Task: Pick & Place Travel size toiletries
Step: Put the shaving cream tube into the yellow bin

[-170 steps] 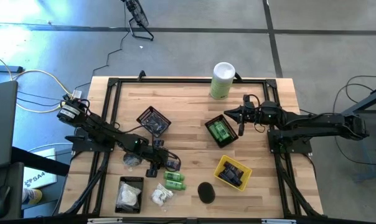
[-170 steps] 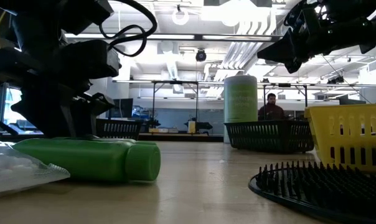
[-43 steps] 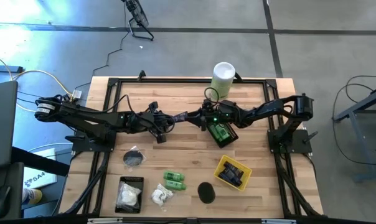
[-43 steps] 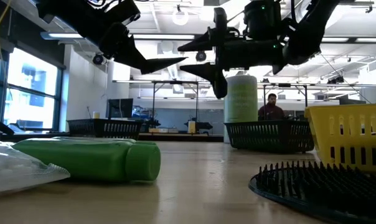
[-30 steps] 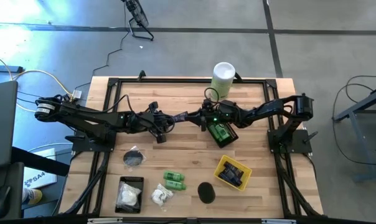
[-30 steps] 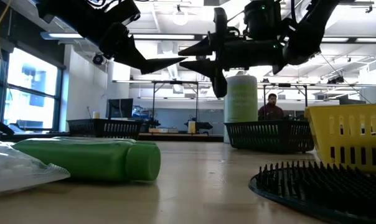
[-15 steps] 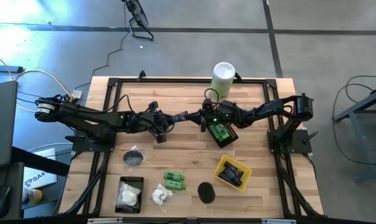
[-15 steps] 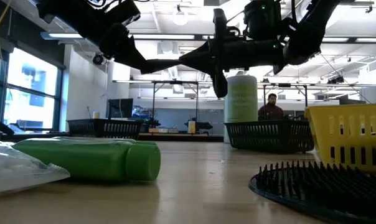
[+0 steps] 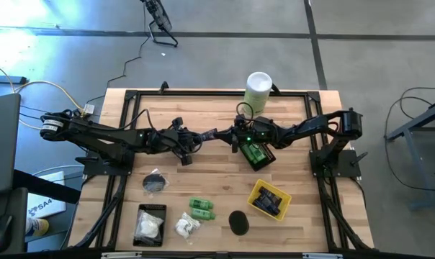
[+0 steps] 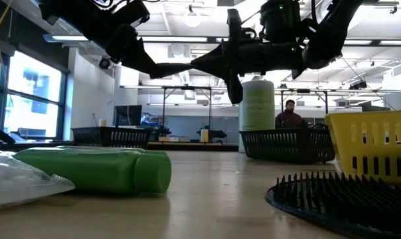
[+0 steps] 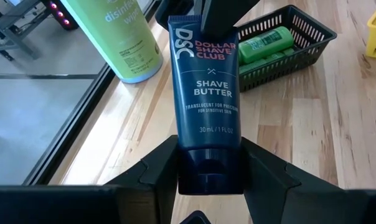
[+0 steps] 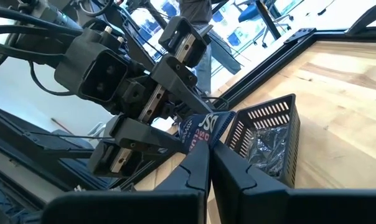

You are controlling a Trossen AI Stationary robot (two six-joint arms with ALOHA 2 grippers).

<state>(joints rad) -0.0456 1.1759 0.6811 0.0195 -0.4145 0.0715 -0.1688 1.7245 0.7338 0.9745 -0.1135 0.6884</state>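
Note:
A dark navy tube (image 11: 206, 93) marked "Shave Butter" hangs above the middle of the table, between my two grippers. My left gripper (image 9: 205, 136) reaches in from the table's left and is shut on the tube's cap end. My right gripper (image 9: 227, 135) reaches in from the right and is shut on its flat end. Two green bottles (image 9: 201, 208), white packets (image 9: 186, 226) and a black disc (image 9: 238, 221) lie on the near part of the table. My left gripper pinches the tube's cap (image 11: 210, 177) between its two fingers, which come from the table's left, slanting slightly down. The tube runs on in line with the fingers, lifted clear of the table. My right gripper pinches the tube's flat crimped end (image 12: 206, 124) between its two fingertips (image 12: 197, 158), coming level from the table's right. The tube runs on from them toward my left gripper, clear of the table.
Just right of the grippers stands a black basket (image 9: 240, 147) holding green bottles. A yellow basket (image 9: 259, 188) stands near right, two more black baskets (image 9: 176, 132) (image 9: 151, 210) to the left, and a tall white-and-green canister (image 9: 258, 92) at the far edge. Another disc (image 9: 154, 182) lies near left.
My right gripper has shut on the tube's flat end; a second ago its fingers stood open around that end. Before that, both arms moved, bringing the tube up between them.

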